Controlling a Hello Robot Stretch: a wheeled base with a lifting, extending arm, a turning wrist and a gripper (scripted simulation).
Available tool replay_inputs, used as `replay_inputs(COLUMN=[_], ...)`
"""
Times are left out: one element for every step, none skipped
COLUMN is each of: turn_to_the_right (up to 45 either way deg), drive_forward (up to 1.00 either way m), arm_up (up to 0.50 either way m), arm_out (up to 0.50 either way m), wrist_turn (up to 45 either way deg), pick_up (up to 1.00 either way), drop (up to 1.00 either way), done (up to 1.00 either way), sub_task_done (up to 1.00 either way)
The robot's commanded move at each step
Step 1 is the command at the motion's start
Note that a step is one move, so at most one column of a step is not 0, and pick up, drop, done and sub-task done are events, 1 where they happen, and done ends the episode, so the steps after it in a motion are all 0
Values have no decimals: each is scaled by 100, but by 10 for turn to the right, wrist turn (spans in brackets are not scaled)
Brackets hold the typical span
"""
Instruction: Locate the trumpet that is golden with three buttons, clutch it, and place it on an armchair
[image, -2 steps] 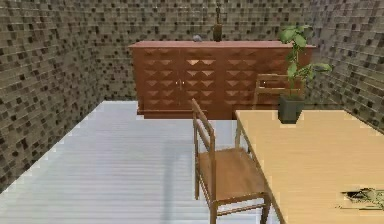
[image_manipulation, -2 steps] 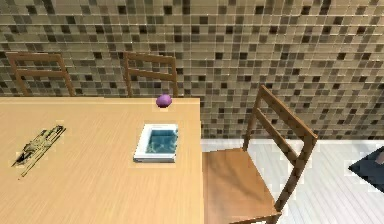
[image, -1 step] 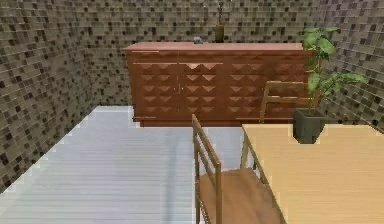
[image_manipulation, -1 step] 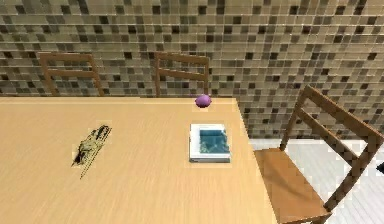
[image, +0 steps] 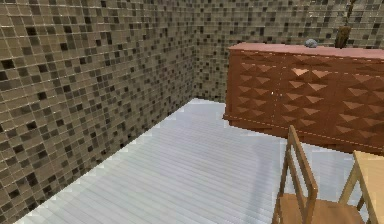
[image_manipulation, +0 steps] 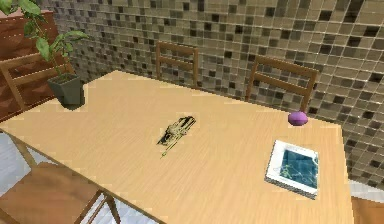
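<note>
A small golden, elongated object (image_manipulation: 176, 132) lies flat near the middle of the light wooden table (image_manipulation: 120, 140) in the arm side view; its shape fits a trumpet, but its buttons are too small to make out.
On the table stand a potted plant (image_manipulation: 62, 82) at the left, a small purple object (image_manipulation: 298, 118) and a book (image_manipulation: 294, 167) at the right. Wooden chairs (image_manipulation: 178, 62) line the far side and the near corner (image_manipulation: 50, 195). A brown sideboard (image: 305, 92) stands against the tiled wall, a chair (image: 305, 185) nearby.
</note>
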Motion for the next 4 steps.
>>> replay_inputs(turn_to_the_right=[0, 0, 0, 0], drive_forward=[0, 0, 0, 0], arm_up=[50, 34, 0, 0], arm_out=[0, 0, 40, 0], wrist_turn=[0, 0, 0, 450], pick_up=[0, 0, 0, 0], drop=[0, 0, 0, 0], done=[0, 0, 0, 0], sub_task_done=[0, 0, 0, 0])
